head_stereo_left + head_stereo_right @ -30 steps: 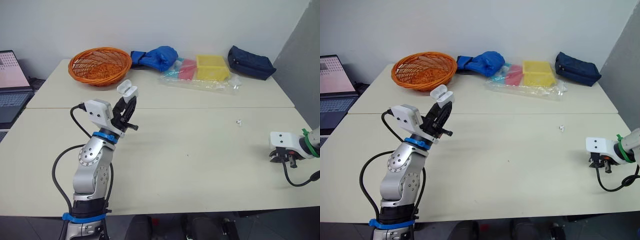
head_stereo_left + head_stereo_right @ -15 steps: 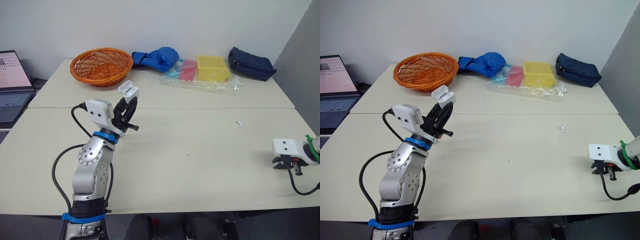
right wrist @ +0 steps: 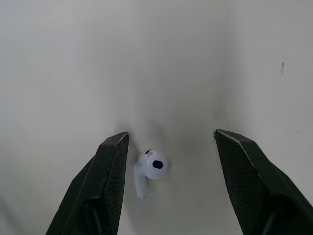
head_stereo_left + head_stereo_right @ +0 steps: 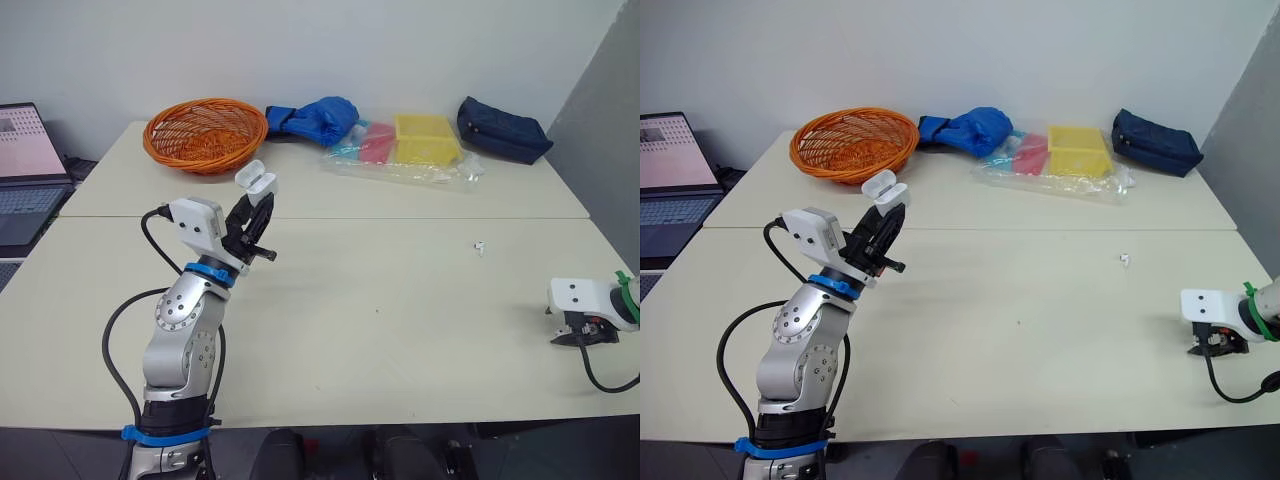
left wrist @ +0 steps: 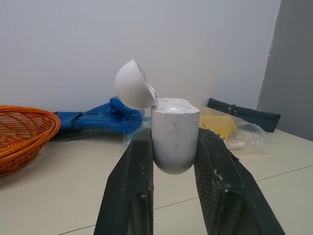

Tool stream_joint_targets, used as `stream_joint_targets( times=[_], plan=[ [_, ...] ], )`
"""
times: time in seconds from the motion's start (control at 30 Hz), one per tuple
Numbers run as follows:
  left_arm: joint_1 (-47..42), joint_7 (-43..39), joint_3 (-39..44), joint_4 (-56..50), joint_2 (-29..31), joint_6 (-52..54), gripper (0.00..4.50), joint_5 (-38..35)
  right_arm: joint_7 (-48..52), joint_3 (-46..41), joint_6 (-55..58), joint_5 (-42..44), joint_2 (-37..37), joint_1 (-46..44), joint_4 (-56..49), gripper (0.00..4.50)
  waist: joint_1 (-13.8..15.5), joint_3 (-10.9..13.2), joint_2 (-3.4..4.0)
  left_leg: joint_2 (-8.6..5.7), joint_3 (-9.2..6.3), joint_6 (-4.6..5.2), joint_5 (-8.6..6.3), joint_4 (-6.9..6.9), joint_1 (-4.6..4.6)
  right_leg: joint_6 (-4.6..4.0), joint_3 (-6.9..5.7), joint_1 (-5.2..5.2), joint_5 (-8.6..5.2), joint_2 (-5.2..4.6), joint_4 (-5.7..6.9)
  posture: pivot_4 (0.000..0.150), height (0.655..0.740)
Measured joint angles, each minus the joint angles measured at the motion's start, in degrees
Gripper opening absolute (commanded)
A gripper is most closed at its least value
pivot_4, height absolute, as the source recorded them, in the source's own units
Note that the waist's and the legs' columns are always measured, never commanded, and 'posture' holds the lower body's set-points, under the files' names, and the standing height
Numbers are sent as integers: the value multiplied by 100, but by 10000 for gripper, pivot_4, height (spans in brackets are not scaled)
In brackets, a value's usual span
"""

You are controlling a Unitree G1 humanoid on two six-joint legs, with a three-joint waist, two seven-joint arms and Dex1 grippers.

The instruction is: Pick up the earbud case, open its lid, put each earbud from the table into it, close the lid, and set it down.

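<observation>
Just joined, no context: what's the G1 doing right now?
The left gripper holds the earbud case upright above the table, with its lid flipped open. The right gripper is down at the table's right edge, open, with an earbud lying on the surface between its fingers, not gripped yet. A second earbud lies farther back on the table.

no legible txt, no labels, brands, nos. or signs anywhere
</observation>
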Motion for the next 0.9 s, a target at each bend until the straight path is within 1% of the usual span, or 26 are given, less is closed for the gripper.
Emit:
stream_joint_targets(
  times=[0.17,0.43,0.47,0.57,0.6,0.7,0.73,0.9],
  plan=[
    [0,-1,-9,5,-44,-21,7771,4,107,-4,413,13,-69,99,-155,28704,-5,0,0,1,0,0,0,-1,2,0,0,0,0,1,2,1500,7400],
    [4,-21,-48,6,-29,-27,7771,7,-16,-3,715,-32,-17,6,-50,28704,-12,0,0,-1,6,0,0,4,3,-7,7,0,-4,-1,1,1500,7400],
    [4,-21,-48,9,-21,-27,7771,7,-15,-3,760,-29,-12,0,-54,27061,-13,0,-1,-1,6,0,0,4,3,-7,7,0,-4,-1,1,1500,7400],
    [2,-19,-47,15,-15,-27,7771,6,-3,-3,820,-25,4,-3,-71,19764,-14,0,-1,0,6,0,0,4,4,-7,7,1,-4,-1,1,1500,7400],
    [1,-19,-48,15,-15,-27,7771,6,-3,-3,823,-25,8,-2,-80,15146,-14,0,-1,0,7,0,0,4,4,-7,8,1,-3,-1,1,1500,7400],
    [1,-18,-48,15,-15,-27,7771,6,-4,-3,821,-22,16,-1,-94,5092,-28,0,-1,0,10,0,0,4,6,-6,11,1,-3,-1,1,1500,7400],
    [1,-19,-49,15,-15,-27,7771,6,-6,-3,823,-22,16,-1,-96,4196,-29,0,-1,0,9,0,0,4,6,-6,11,1,-3,-1,1,1500,7400],
    [1,-24,-55,15,-15,-27,7771,7,-10,-3,797,-22,16,3,-105,4200,-30,0,-1,0,9,0,0,4,6,-5,10,1,-3,0,2,1500,7400]
  ],
)
